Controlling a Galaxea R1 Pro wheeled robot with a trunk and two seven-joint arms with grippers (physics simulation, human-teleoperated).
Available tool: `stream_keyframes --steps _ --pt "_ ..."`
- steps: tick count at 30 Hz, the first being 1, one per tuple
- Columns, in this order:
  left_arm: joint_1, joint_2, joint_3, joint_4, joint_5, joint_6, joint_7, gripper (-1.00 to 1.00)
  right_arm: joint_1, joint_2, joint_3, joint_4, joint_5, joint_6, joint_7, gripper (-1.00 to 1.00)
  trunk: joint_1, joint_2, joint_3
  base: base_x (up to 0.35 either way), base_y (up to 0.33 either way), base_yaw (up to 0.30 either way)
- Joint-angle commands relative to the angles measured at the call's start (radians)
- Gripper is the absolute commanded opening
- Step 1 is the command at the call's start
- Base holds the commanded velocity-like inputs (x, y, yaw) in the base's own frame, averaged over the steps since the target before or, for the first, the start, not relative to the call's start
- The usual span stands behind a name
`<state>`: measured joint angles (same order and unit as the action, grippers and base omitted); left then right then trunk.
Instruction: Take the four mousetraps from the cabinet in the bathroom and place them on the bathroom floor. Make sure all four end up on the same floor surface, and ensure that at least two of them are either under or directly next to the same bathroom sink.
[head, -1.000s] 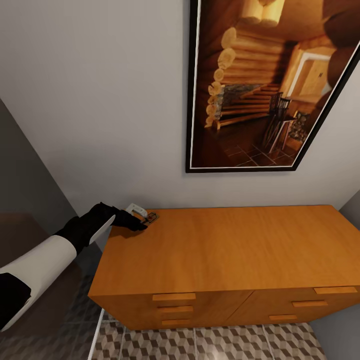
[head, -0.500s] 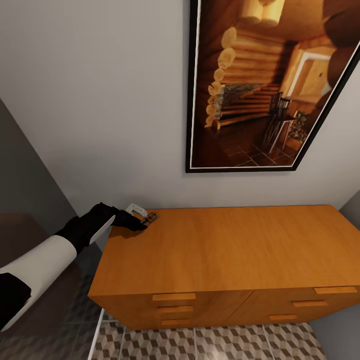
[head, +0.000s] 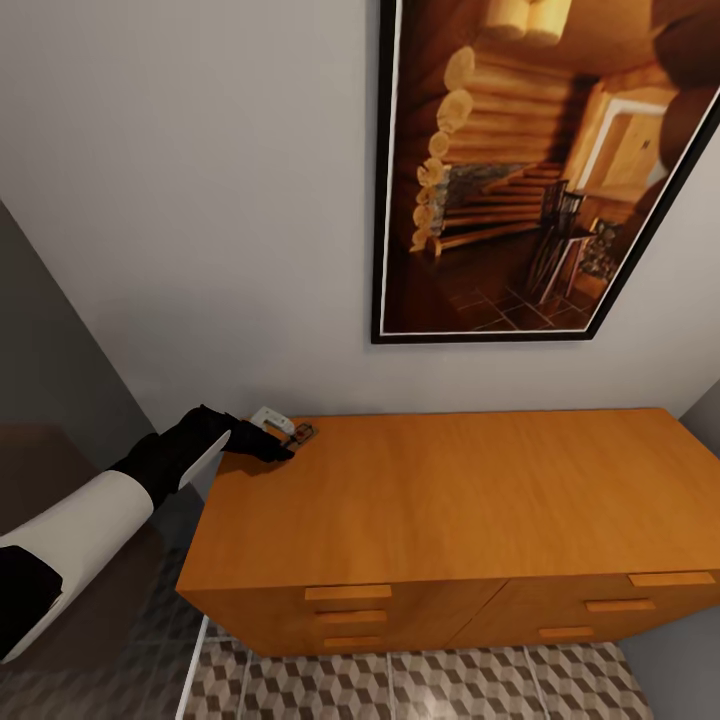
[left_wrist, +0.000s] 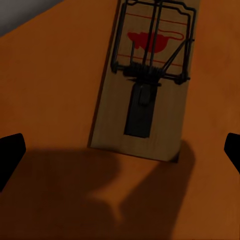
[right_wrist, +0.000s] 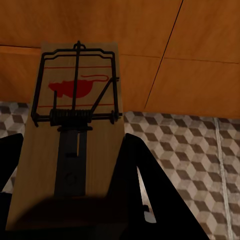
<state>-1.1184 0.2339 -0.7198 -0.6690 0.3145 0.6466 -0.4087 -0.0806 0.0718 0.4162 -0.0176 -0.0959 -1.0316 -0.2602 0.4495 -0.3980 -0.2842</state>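
Orange-brown wooden cabinet (head: 455, 505) against a pale grey wall, drawer fronts with slim bar handles facing a cube-patterned bathroom floor (head: 420, 685). Above the cabinet, a large black-framed picture (head: 530, 170) of a log interior. At the cabinet's back left corner, left gripper (head: 268, 443) reaching in, fingers spread wide to either side of a mousetrap (left_wrist: 146, 80) lying flat on the cabinet top, not touching it. Below the cabinet front, right gripper (right_wrist: 65, 190) clamped on a second mousetrap (right_wrist: 75, 135), held over the tiles.
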Motion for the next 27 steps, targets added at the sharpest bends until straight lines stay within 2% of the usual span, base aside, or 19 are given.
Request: stream_keyframes --steps 1,27 --pt "-0.001 0.001 -0.004 -0.001 0.005 0.004 0.001 1.0 -0.001 0.0 0.009 0.001 -0.011 -0.003 -0.002 -1.0 0.001 -0.002 -0.002 0.0 0.0 0.0" --pt "-0.001 0.001 -0.003 -0.01 0.005 0.005 0.001 1.0 -0.001 0.001 0.009 0.001 -0.011 -0.003 -0.002 -1.0 0.001 -0.002 -0.008 0.0 0.0 0.0"
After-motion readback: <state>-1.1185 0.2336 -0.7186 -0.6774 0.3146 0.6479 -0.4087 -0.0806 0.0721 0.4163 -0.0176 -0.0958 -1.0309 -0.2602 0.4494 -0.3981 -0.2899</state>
